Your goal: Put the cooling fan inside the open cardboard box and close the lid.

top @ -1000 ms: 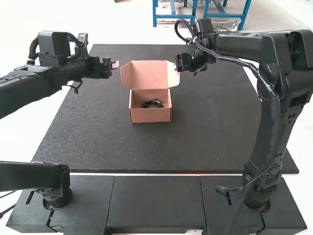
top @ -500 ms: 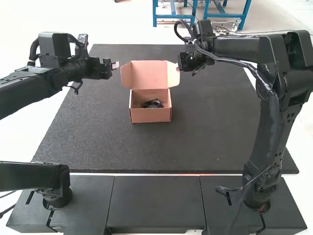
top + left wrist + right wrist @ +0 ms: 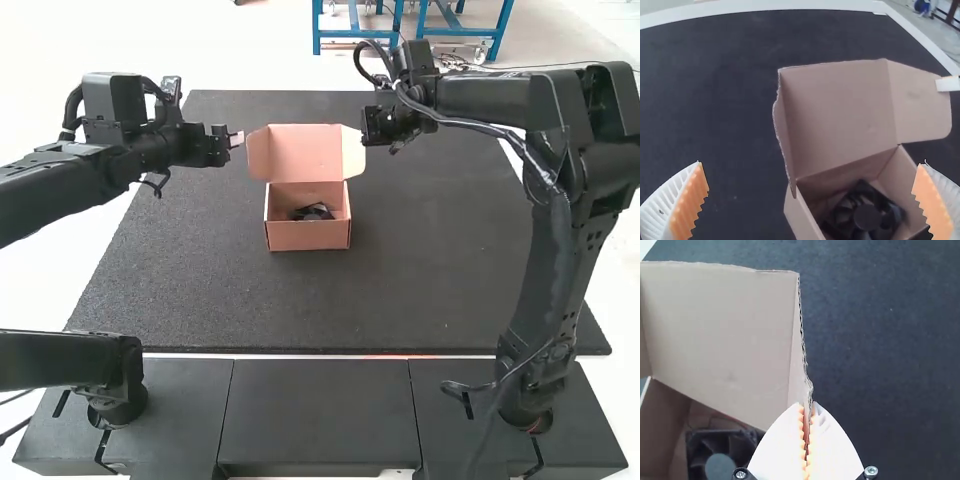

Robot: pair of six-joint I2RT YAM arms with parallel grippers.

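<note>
Black fan point(image 3: 312, 212) down inside box point(image 3: 307, 235), mid-mat point(image 3: 420, 270). Lid point(image 3: 303, 153) upright at fan's 12 o'clock. Right gripper point(image 3: 365, 131) at lid's 3 o'clock, clenched on its side flap. Left gripper point(image 3: 234, 137) at lid's 9 o'clock, just beside the edge, fingers spread wide, grasping nothing.

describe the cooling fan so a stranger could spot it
On the black mat stands a cardboard box with its lid raised. The cooling fan lies inside it: a black square frame with a round hub and blades, the only dark thing between the brown walls.
</note>
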